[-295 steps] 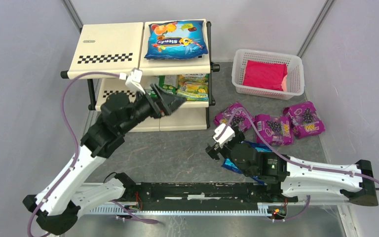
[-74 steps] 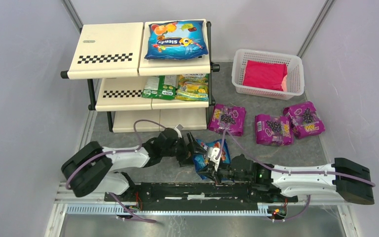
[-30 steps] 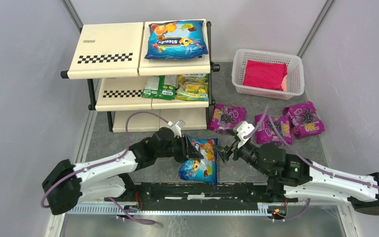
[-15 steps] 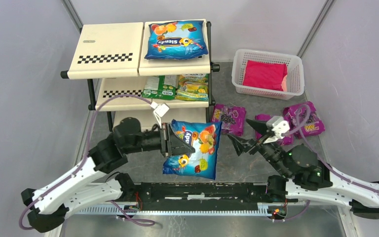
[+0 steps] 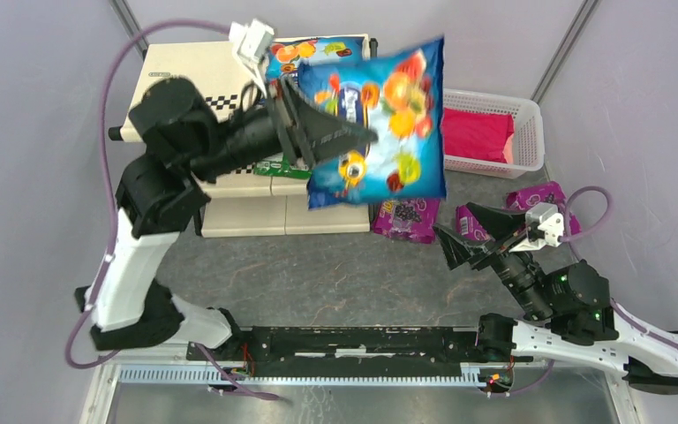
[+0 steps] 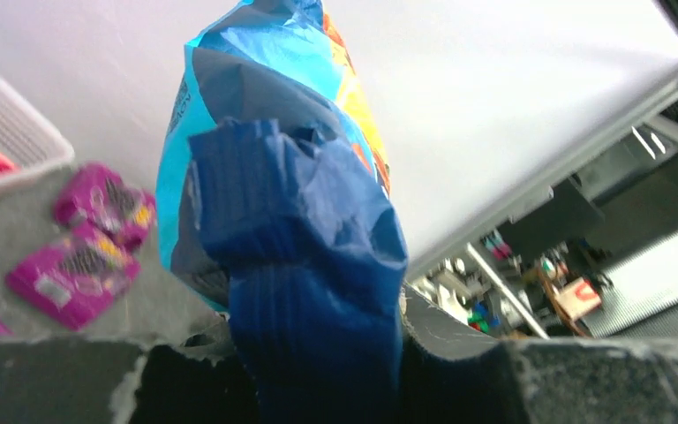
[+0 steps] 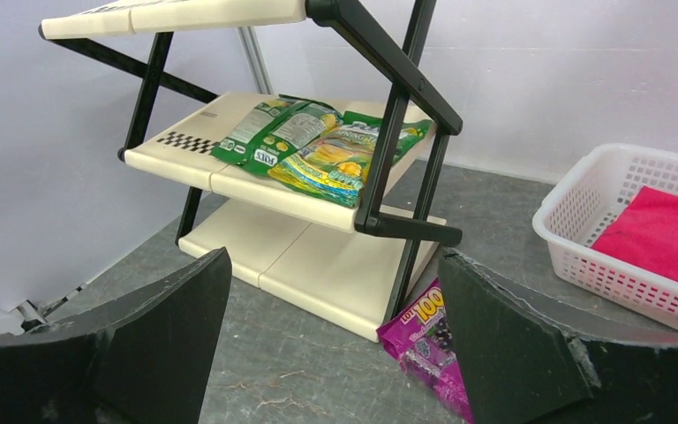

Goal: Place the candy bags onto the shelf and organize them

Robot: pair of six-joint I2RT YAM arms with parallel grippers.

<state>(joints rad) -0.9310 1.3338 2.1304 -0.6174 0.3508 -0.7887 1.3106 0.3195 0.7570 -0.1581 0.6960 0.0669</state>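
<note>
My left gripper (image 5: pixel 353 137) is shut on a blue candy bag with fruit pictures (image 5: pixel 380 124), held high in the air in front of the shelf (image 5: pixel 172 66). In the left wrist view the bag's crimped end (image 6: pixel 305 291) is pinched between the jaws. A second blue bag (image 5: pixel 318 49) lies on the top tier, partly hidden. Two green-yellow bags (image 7: pixel 318 150) lie on the middle tier (image 7: pixel 185 155). Purple bags lie on the table: one (image 5: pixel 403 216) by the shelf's corner, another (image 5: pixel 538 194) further right. My right gripper (image 5: pixel 472 234) is open and empty, well above the table, with a purple bag (image 7: pixel 428 340) just ahead of it.
A white mesh basket (image 5: pixel 530 132) with a red packet (image 5: pixel 485 132) stands at the back right. The shelf's black tube frame (image 7: pixel 406 132) runs close in front of the right wrist. The bottom tier (image 7: pixel 318 274) is bare. Grey walls close in both sides.
The left arm has swung up from just above the table, carrying the blue bag to top-tier height. The right gripper has drawn back to the right, its jaws still open.
</note>
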